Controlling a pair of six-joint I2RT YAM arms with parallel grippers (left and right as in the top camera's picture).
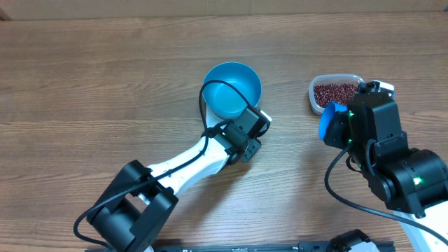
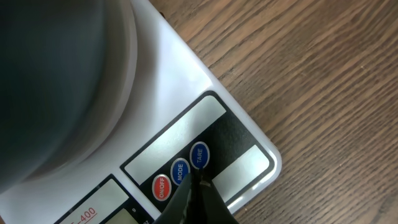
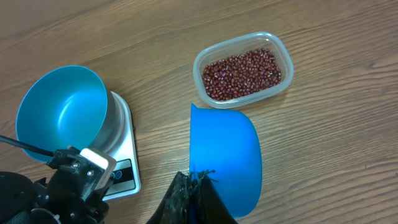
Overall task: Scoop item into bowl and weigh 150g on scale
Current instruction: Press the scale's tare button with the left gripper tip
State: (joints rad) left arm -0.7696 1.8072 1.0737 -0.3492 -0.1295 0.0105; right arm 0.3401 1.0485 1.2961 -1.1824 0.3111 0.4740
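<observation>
The left arm (image 1: 189,157) reaches diagonally from the lower near edge of the table toward its middle, wrist tipped downward. The left end effector (image 2: 198,182) points down with its fingers pressed together into a single tip. The right arm (image 1: 409,175) is folded compactly at the right side. The right end effector (image 3: 196,182) is clamped on the rim of a blue scoop (image 3: 227,149).
</observation>
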